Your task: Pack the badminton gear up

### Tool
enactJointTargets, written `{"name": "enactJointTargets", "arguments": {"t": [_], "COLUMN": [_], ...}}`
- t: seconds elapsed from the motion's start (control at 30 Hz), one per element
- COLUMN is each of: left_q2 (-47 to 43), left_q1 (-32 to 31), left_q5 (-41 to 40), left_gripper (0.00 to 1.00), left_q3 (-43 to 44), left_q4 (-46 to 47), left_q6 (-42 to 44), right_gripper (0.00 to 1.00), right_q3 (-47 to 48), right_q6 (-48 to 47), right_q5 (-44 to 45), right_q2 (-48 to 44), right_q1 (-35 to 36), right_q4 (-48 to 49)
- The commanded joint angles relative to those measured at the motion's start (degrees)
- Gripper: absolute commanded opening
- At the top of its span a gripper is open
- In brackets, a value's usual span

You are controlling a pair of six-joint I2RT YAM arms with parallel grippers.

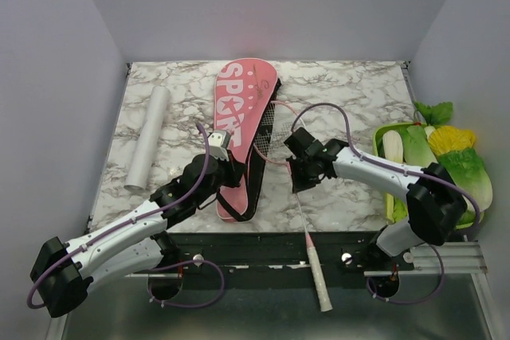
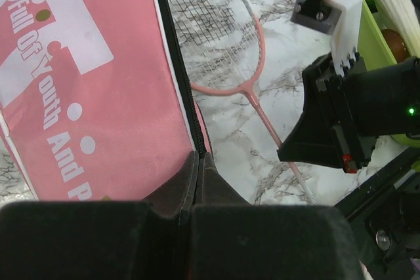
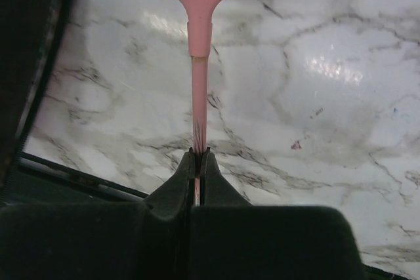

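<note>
Two arms: both reach out over the marble table (image 1: 343, 89), one from each side.
Tube (image 1: 148, 138): long and white. It lies far to the left on the table, well apart from the other things.
Left gripper (image 2: 197, 160): its fingers are pressed tight together, pinching the black zip edge near the lower end of the bag.
Bag (image 1: 239, 105): pink with black edging and shaped like a racket. It lies held open in the middle of the table, to the right of the tube.
Big words on the bag: "SPORT" in white letters.
Small words on the bag: "Full Of Youth And" in white. The next word is hidden behind the fingers.
Racket (image 3: 199, 37): thin and pink. Its stringy head lies partly under the bag's lifted right edge, and its white handle sticks out past the near edge of the table.
Right gripper (image 3: 198, 157): its fingers are squeezed tight on the racket's thin stick, a little below the head.
Tray (image 1: 376, 136): green, at the right edge of the table.
Toy vegetables (image 1: 466, 169): green, white and yellow, piled in the tray.
</note>
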Motion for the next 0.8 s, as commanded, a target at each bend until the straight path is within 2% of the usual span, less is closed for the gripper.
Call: {"name": "enactJointTargets", "arguments": {"t": [0.0,0.17,0.3,0.43,0.77], "left_q2": [-0.2,1.0,1.9,3.3,6.3], "left_q1": [0.2,0.3,0.3,0.2,0.2], "left_q5": [0.1,1.4,2.5,4.5,9.1], "left_gripper": [0.00,0.00,0.00,0.00,0.00], "left_q3": [0.9,0.8,1.1,0.9,2.1], "left_q4": [2.4,3.2,3.1,3.5,5.0], "left_q6": [0.0,0.0,0.3,0.6,0.0], "right_gripper": [0.01,0.01,0.00,0.01,0.00], "right_q3": [7.8,19.8,33.4,41.8,42.4], "right_q6": [0.8,0.3,-0.6,-0.8,4.3], "right_q5": [0.4,3.3,7.9,12.3,14.1], "right_q2": [3.6,15.2,23.5,30.7,38.1], "right_q1": [0.4,0.4,0.3,-0.2,-4.2], "right_q4": [2.0,0.9,1.1,2.6,19.1]}}
